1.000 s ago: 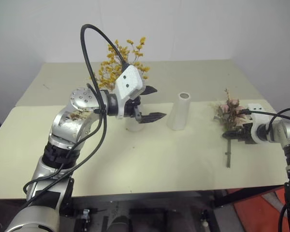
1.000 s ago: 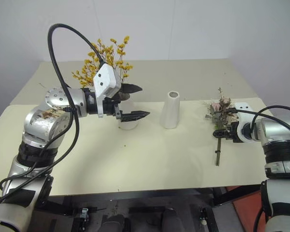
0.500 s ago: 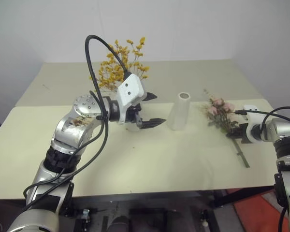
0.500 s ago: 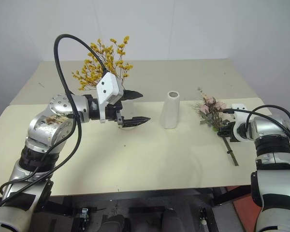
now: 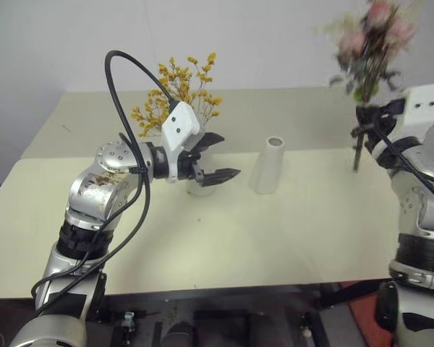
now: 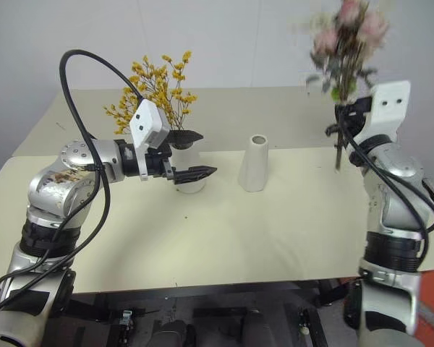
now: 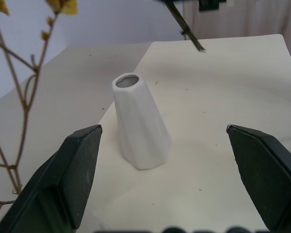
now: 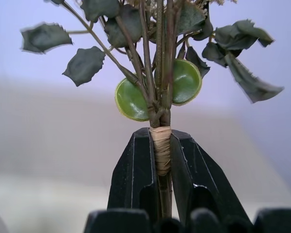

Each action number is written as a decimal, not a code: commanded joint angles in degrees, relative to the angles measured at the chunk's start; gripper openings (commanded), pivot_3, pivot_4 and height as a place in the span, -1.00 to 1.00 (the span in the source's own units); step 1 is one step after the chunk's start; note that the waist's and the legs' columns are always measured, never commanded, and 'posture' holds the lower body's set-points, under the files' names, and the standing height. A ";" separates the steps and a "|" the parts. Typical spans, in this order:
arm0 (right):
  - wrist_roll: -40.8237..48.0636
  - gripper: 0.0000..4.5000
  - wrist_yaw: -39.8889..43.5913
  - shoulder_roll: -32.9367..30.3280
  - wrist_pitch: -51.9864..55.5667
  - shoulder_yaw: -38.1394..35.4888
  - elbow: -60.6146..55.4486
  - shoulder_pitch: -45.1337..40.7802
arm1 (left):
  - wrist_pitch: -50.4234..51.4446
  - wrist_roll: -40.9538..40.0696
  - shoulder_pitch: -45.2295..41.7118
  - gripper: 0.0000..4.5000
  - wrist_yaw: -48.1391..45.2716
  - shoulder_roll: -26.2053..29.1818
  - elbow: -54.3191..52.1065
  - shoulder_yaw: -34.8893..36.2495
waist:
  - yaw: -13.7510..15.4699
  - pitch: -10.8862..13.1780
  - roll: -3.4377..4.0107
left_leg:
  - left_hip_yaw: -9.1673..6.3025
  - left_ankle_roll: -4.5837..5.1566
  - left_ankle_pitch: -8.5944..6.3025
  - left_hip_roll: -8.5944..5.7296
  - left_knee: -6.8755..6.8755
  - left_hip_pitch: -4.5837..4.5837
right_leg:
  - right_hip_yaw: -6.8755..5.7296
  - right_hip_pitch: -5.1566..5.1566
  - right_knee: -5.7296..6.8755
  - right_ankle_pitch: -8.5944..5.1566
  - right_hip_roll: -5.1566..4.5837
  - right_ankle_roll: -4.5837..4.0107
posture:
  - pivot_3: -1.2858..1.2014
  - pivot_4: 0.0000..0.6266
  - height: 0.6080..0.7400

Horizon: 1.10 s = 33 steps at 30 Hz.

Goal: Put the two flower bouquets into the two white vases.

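Right gripper (image 8: 161, 160): we see its two black fingers clamped tight on the wrapped stems of the rose bouquet, up in the upper right of the head views, clear of the table.
Rose bouquet (image 6: 345, 40): we find it upright in the air at the upper right of the frame, pink blooms on top, dark leaves below them, the stem end hanging beneath the fingers and not touching the table.
Left gripper (image 6: 190, 153): we see its jaws spread wide with nothing between them, at centre left of the frame, just in front of the vase that holds the yellow flowers.
Yellow bouquet (image 6: 153, 90): we see it standing upright in a white vase, upper left of centre, behind the left gripper.
Vase with yellow flowers (image 6: 188, 170): we can make out its white body, partly hidden by the left gripper's fingers, on the table left of centre.
Empty vase (image 7: 138, 124): we see it upright near the middle of the frame, mouth open and bare, well apart from the rose bouquet.
Table (image 6: 275, 231): we see a pale cream top bearing both vases.
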 commanded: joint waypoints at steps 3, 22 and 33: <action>7.97 -0.89 1.44 6.52 -15.40 -3.66 0.01 -5.64 | -0.89 -0.41 -1.37 1.00 0.24 -0.41 -0.64 0.46 | 0.01 0.00 0.01 | -0.05 -0.02 0.01 -0.01 0.00 0.02 | 0.00 0.02 -0.01 0.01 0.00 -0.01 | 0.03 -0.52 1.00; 11.57 -0.89 13.93 16.48 -30.42 4.64 20.69 -10.58 | 3.95 0.26 0.44 1.00 3.57 -0.01 -4.54 -1.77 | -0.15 0.03 0.07 | -0.10 -0.04 0.02 0.01 -0.14 0.04 | 0.00 -0.03 0.11 0.02 0.01 -0.04 | 0.03 -0.52 1.00; 10.71 -0.89 14.00 16.55 -31.24 6.86 20.56 -8.60 | 6.62 -1.09 1.71 1.00 4.50 -0.75 -6.94 -1.73 | -0.18 0.03 0.08 | -0.11 -0.08 0.04 0.02 -0.17 0.08 | 0.00 -0.03 0.09 0.02 0.03 -0.04 | 0.03 -0.52 1.00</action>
